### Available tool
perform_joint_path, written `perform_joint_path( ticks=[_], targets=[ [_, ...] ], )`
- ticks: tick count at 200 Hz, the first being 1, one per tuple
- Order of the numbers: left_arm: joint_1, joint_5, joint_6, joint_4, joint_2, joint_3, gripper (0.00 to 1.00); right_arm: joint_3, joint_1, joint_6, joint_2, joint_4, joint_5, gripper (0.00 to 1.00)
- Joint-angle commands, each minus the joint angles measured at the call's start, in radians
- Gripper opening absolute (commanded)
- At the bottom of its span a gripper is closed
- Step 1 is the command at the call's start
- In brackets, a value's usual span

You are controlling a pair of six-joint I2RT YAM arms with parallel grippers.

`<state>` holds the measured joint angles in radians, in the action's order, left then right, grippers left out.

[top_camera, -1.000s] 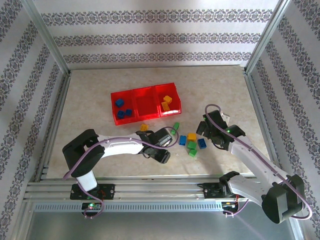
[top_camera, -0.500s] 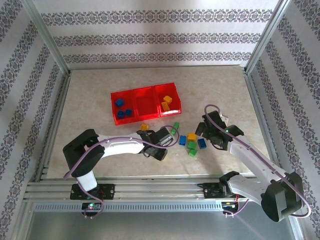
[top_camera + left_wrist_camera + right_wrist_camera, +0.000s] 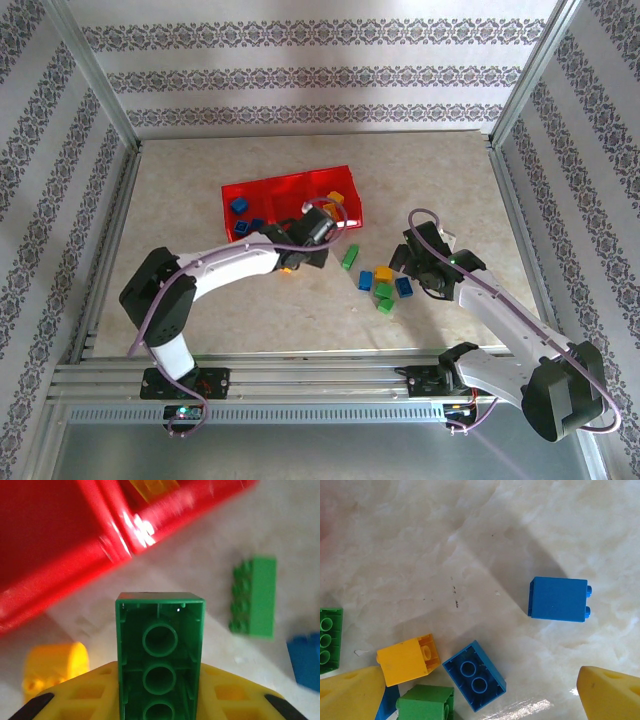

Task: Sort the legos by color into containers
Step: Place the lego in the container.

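My left gripper (image 3: pixel 160 692) is shut on a long green lego (image 3: pixel 160 652), hollow underside facing the camera. It hovers at the front edge of the red tray (image 3: pixel 270 193), by the middle compartment (image 3: pixel 45 535). The tray holds blue legos (image 3: pixel 239 206) on the left and two yellow ones (image 3: pixel 335 198) on the right. Another green lego (image 3: pixel 349 257) lies on the table nearby. My right gripper (image 3: pixel 480 700) stands open above an upturned blue lego (image 3: pixel 474 675), with a second blue (image 3: pixel 557 599), a yellow (image 3: pixel 407 659) and a green (image 3: pixel 425 702) around it.
A yellow lego (image 3: pixel 55 667) lies on the table just in front of the tray, under my left arm. The loose cluster (image 3: pixel 384 288) sits right of centre. Metal frame posts and patterned walls enclose the table (image 3: pixel 200 300) on three sides.
The left gripper shut on the green lego and carried it from the table's front middle back to the tray's front edge. The right arm has barely moved.
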<state>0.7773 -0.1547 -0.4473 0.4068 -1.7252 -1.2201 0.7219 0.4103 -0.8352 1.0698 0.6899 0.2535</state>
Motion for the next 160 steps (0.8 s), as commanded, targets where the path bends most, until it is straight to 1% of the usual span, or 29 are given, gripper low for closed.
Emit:
perform_joint_path(
  ticks=[1, 30, 55, 106, 128, 160],
  targets=[
    [-0.059, -0.047, 0.049, -0.009, -0.001, -0.085, 0.27, 0.001, 0.010, -0.007, 0.000, 0.006, 0.016, 0.98],
    [-0.132, -0.058, 0.078, 0.002, -0.040, -0.165, 0.27, 0.001, 0.010, -0.010, -0.013, 0.007, 0.021, 0.98],
    [-0.182, -0.045, 0.083, 0.004, -0.080, -0.217, 0.27, 0.009, 0.010, -0.010, -0.014, 0.010, 0.021, 0.98],
    [-0.244, -0.043, 0.093, 0.022, -0.181, -0.309, 0.28, 0.024, 0.010, -0.008, -0.016, 0.022, 0.028, 0.98],
    [-0.271, -0.009, 0.079, 0.019, -0.209, -0.327, 0.28, 0.025, 0.010, -0.008, -0.020, 0.022, 0.029, 0.98],
    [-0.282, 0.018, 0.068, 0.014, -0.252, -0.341, 0.28, 0.028, 0.010, -0.009, -0.021, 0.022, 0.036, 0.98]
  ],
)
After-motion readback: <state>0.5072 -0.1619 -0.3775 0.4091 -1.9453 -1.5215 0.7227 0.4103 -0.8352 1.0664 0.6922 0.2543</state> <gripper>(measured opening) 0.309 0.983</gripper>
